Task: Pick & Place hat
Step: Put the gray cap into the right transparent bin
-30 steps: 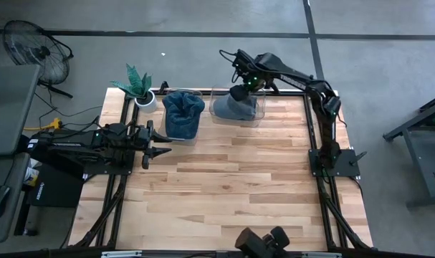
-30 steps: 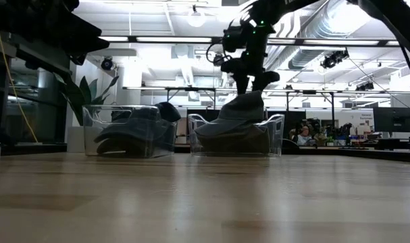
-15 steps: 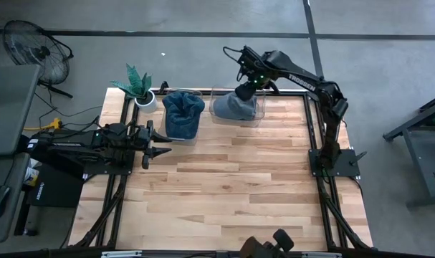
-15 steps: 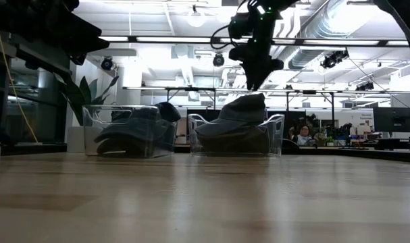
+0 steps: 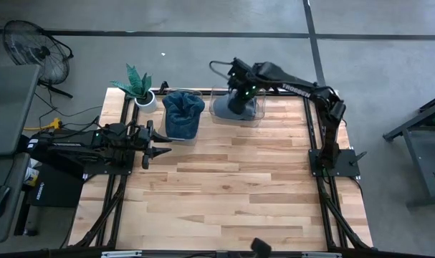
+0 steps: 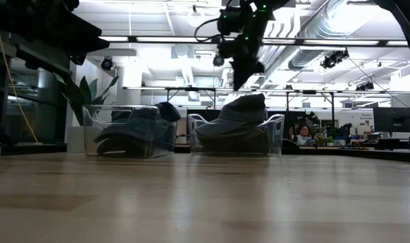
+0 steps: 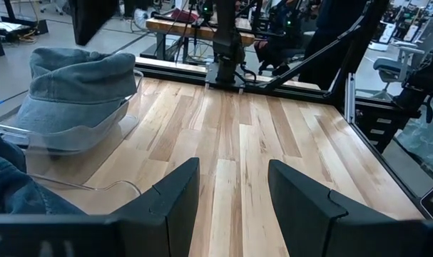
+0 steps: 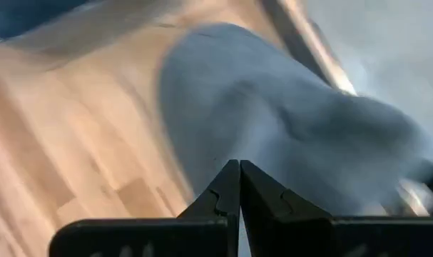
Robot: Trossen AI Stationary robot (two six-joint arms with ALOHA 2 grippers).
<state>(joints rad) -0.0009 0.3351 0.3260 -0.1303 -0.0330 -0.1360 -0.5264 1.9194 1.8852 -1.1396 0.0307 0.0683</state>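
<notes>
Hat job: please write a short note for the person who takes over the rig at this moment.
Right gripper: shut, empty, in the air above the grey hat.
Left gripper: open, empty, waiting at the table's left side.
Things: the grey hat lies in the right clear box at the far edge of the table. The left clear box beside it holds a dark blue hat.
Done: both hats are in boxes, neither is held.
Left: I cannot tell whether another move is planned; check before continuing.
</notes>
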